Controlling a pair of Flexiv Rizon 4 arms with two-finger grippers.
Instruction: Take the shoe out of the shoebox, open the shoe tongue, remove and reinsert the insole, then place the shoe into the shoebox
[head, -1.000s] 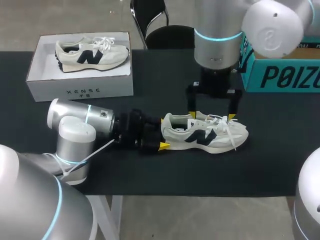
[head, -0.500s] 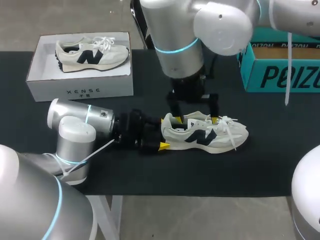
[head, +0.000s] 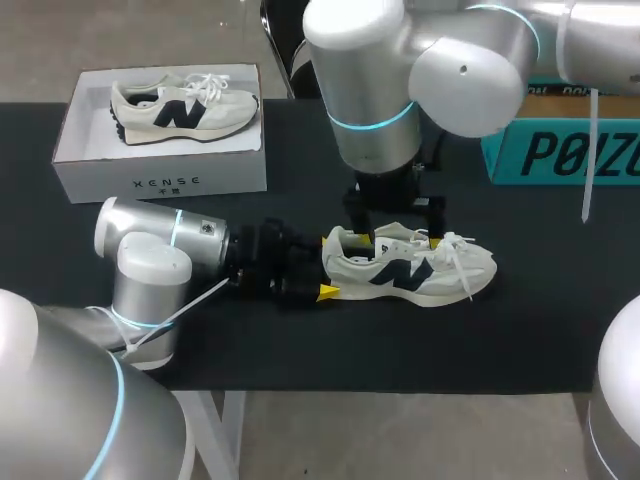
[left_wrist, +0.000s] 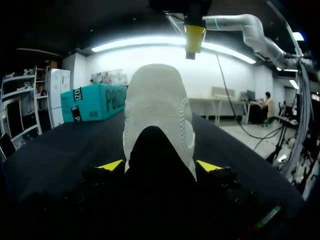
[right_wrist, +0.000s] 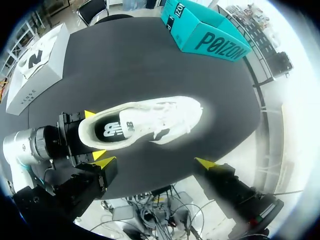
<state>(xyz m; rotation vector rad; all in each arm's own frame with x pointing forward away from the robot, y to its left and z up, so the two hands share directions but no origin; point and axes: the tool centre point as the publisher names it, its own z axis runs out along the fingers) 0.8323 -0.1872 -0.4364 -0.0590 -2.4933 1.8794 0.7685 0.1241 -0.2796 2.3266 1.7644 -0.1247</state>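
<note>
so the white shoe (head: 410, 265) is lying on the black table (head: 300, 340), out of any box. the left gripper (head: 326, 266) comes in low along the table and has the heel clamped, one yellow tip pressed on each side of it, so the rest of the shoe runs straight out ahead of that gripper, toe furthest away. the right gripper (head: 398, 232) hangs right over the shoe, pointing down, fingers spread wide and gripping nothing. the shoe's opening and tongue sit just under the gap between them. from that arm's wrist cam you look straight down into the shoe, and the insole (right_wrist: 117, 129) is lying flat inside with the laces loose toward the toe. the teal shoebox (head: 560, 140) sits well off to the right gripper's side, past the toe end of the shoe. a white box (head: 160, 175) with a second shoe (head: 185, 108) in it is well away from the left gripper, at the table's far edge.
</note>
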